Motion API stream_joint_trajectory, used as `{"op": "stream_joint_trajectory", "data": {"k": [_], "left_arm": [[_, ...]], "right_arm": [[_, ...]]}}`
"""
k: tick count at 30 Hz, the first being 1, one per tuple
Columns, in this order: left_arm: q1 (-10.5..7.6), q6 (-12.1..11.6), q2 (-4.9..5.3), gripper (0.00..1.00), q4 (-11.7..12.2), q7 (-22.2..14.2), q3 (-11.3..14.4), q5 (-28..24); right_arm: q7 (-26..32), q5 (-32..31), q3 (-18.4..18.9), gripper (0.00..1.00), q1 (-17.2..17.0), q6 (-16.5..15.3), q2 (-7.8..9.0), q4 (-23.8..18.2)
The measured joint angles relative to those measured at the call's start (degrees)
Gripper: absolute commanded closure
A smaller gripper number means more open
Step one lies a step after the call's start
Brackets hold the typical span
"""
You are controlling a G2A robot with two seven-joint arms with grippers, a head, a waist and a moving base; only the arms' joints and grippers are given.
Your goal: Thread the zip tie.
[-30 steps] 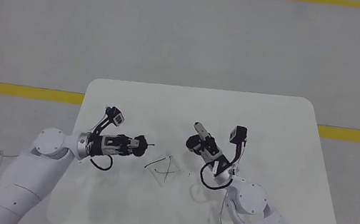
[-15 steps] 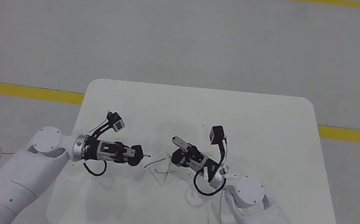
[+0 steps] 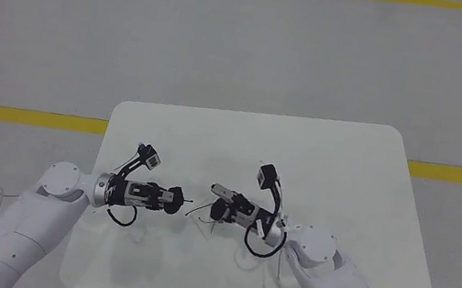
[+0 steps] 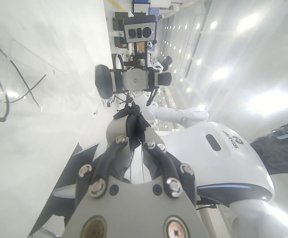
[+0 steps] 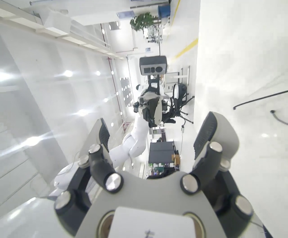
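The white table point(image 3: 366, 168) takes up the middle of the top view, and both arms meet over its lower left part. The right gripper point(image 3: 217, 191) sits just right of that meeting point, its jaws spread wide with nothing between them. Facing it from the left, the left gripper point(image 3: 177, 198) is clenched on a small black piece, which I take to be the zip tie point(image 4: 129, 112). Its thin end pokes out toward the other gripper. Just below and between the two grippers, loose black strands point(image 4: 24, 83) lie crossed flat on the table, in the upper left of the left wrist view. Whether they are one tie or several I cannot tell.

The tie is probably very light, smooth and springy, so it may twist in the pads or flick when bent. A hold close behind the free tip would keep it steady for aiming; the head slot is too small to make out. The grippers are close together, leaving little room, and a lowered finger could snag the crossed strands beneath.
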Motion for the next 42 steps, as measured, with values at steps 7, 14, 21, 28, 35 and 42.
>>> {"op": "stream_joint_trajectory", "data": {"k": [7, 14, 21, 28, 35, 42], "left_arm": [[0.0, 0.0, 0.0, 1.0, 0.0, 0.0, 0.0, 0.0], [0.0, 0.0, 0.0, 1.0, 0.0, 0.0, 0.0, 0.0], [0.0, 0.0, 0.0, 1.0, 0.0, 0.0, 0.0, 0.0], [0.0, 0.0, 0.0, 1.0, 0.0, 0.0, 0.0, 0.0], [0.0, 0.0, 0.0, 1.0, 0.0, 0.0, 0.0, 0.0], [0.0, 0.0, 0.0, 1.0, 0.0, 0.0, 0.0, 0.0]], "right_arm": [[3.61, 3.0, -1.84, 0.63, 2.06, -0.65, -0.31, 2.73], [2.25, 2.0, -3.34, 0.8, 3.09, -0.45, -0.52, 3.64], [1.93, 2.05, -3.96, 0.82, 3.42, -0.62, -0.53, 3.82], [1.71, 2.43, -4.58, 0.84, 3.69, -0.77, -0.57, 3.82], [1.37, 2.97, -5.49, 0.9, 4.48, -0.86, -0.77, 4.47], [0.94, 3.16, -6.4, 0.92, 5.43, -0.6, -0.99, 5.22]]}}
